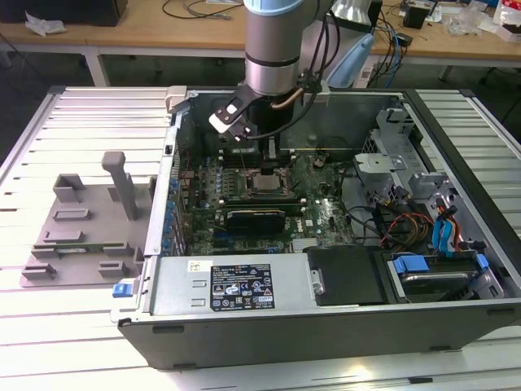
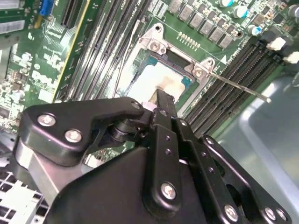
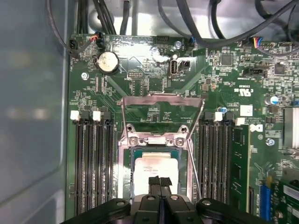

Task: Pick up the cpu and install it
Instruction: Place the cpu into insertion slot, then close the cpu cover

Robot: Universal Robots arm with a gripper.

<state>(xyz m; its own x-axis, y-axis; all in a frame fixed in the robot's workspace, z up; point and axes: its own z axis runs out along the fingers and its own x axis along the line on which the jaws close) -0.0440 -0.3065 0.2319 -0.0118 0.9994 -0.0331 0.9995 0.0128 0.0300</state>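
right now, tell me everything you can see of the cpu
The cpu is a small flat square chip with a pale silver-grey metal top and a thin green edge. In both wrist views it lies flat in the motherboard socket, whose load plate stands flipped open. The gripper hangs over one edge of it, fingers shut; whether they touch it I cannot tell.

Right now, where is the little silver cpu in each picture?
Exterior view: the cpu lies on the motherboard, under the arm.
First wrist view: the cpu lies just past the gripper.
Second wrist view: the cpu lies pale, beside the gripper.
Shared landmark: the metal socket frame around it.
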